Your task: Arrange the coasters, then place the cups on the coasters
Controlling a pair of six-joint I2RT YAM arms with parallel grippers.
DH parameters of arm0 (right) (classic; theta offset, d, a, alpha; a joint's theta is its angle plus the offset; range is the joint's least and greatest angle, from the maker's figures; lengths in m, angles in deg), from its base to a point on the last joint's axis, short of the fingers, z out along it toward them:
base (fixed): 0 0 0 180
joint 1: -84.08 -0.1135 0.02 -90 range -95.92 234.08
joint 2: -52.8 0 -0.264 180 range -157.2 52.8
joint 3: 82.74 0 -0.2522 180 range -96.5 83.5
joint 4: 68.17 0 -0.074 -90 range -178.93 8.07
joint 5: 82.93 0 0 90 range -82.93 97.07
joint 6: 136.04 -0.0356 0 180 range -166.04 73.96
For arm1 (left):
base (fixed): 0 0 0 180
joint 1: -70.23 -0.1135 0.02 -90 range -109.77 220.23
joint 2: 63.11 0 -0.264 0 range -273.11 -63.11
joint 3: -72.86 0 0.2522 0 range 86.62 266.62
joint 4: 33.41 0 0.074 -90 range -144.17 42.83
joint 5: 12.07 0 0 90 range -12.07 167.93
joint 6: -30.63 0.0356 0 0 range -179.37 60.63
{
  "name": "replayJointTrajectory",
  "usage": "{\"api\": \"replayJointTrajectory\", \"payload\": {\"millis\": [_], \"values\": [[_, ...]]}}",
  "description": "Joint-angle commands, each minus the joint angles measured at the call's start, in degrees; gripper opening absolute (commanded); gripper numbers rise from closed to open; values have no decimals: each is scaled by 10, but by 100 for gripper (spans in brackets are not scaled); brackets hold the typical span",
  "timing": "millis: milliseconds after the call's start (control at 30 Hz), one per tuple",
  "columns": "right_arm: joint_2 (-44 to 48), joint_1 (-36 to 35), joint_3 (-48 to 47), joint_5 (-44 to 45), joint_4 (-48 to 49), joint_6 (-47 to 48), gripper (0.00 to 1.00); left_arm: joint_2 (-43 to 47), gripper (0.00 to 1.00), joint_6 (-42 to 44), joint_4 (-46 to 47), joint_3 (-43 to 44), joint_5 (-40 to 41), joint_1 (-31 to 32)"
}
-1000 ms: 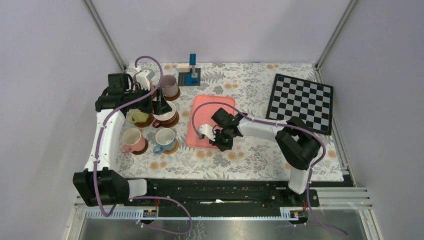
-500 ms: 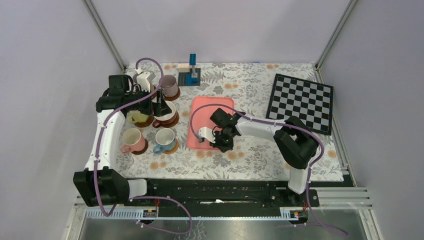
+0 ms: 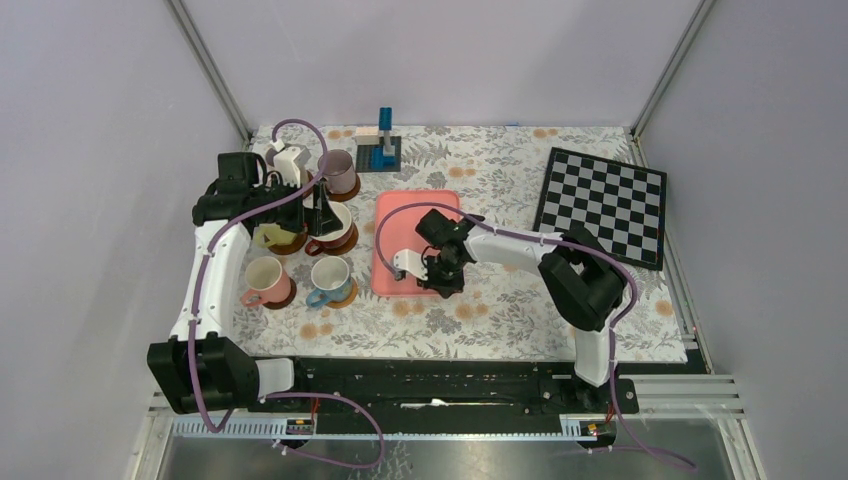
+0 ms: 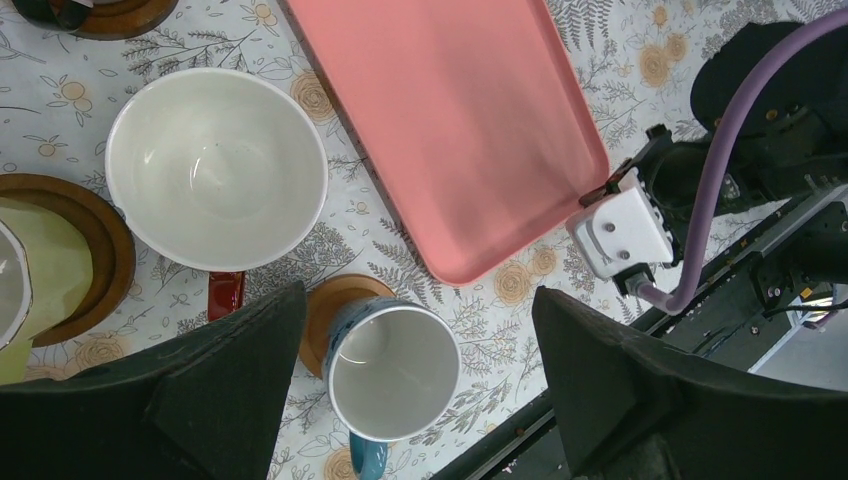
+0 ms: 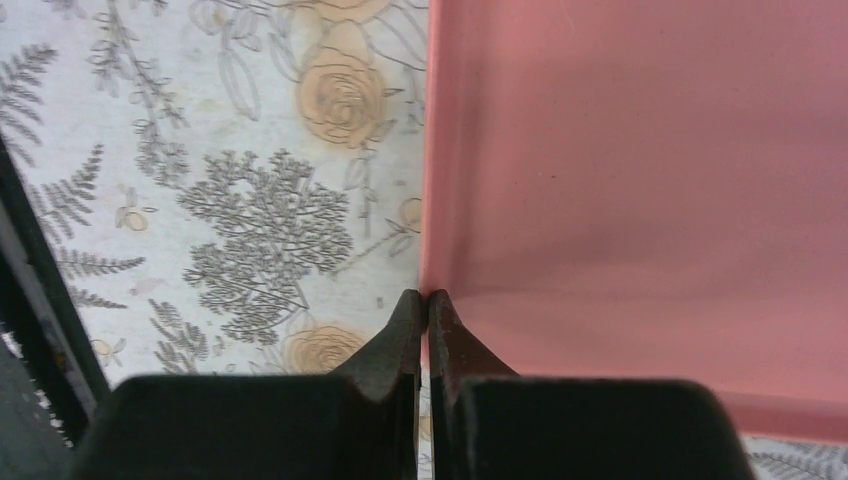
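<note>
My right pincer [image 5: 422, 305] was pressed together on the thin rim of the tray [image 5: 650, 200], close to a near corner and low over the table [image 5: 200, 150]. The tray lay flat at the middle of the table.

My left pincer [image 4: 418, 295] was spread wide and pinched nothing, hanging above the cups on the table's left side. Right under it stood the blue cup [image 4: 393, 372], off-centre on an orange-brown coaster [image 4: 325, 305] that showed at one side. Next to it stood the red cup [image 4: 215, 165], and past that the yellow cup [image 4: 25, 290] on a dark coaster [image 4: 105, 245].

From above, the mauve cup [image 3: 340, 170] stood at the far end of the group and the pink cup [image 3: 262, 275] nearest my left base, just beside the blue cup. Both sat on brown discs, as did the red cup. My left arm covered part of the group. All these cups stood left of the tray, apart from it.
</note>
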Motion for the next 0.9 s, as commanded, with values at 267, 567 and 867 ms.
{"api": "replayJointTrajectory", "payload": {"millis": [267,567,867], "values": [[-26,25,-51,7,-5,19,0,14,90,11,28,-6,-19,-7],[5,24,-42,12,20,-19,63,9,96,10,28,2,-14,-7],[76,47,-104,-17,8,-95,99,-105,99,42,-97,134,10,-7]]}}
